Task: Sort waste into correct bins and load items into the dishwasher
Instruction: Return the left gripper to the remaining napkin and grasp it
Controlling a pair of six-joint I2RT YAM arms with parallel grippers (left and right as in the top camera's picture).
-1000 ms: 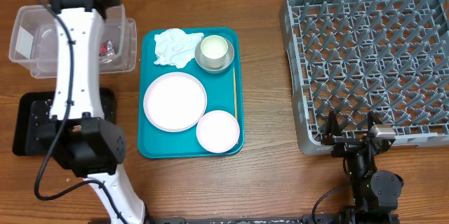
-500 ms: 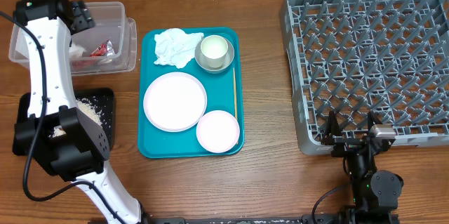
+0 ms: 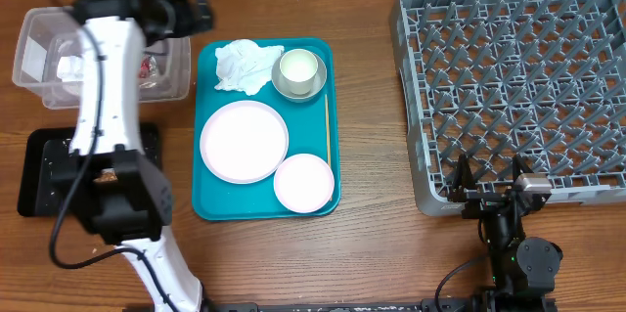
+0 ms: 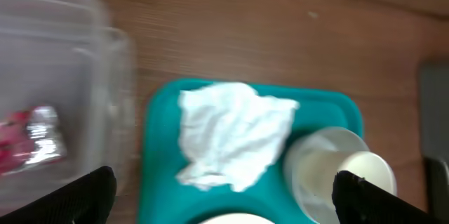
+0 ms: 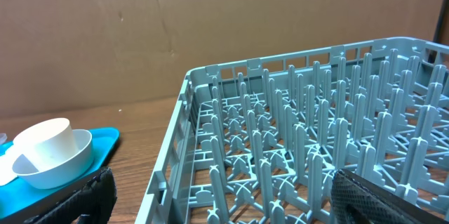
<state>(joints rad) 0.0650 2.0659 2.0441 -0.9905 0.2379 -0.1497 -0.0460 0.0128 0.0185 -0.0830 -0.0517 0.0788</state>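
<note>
napkin (image 4: 235, 136) of crumpled white paper

We read this as a robotics lab bench: a brown wooden tabletop (image 3: 372, 107), a brown cardboard wall (image 5: 105, 27) beyond the jaws of the right gripper (image 5: 221, 206), a large square grey plastic dish rack (image 5: 302, 133) ahead of them, and a teal plastic tray (image 4: 160, 147) below the jaws of the left gripper (image 4: 221, 196).
</note>
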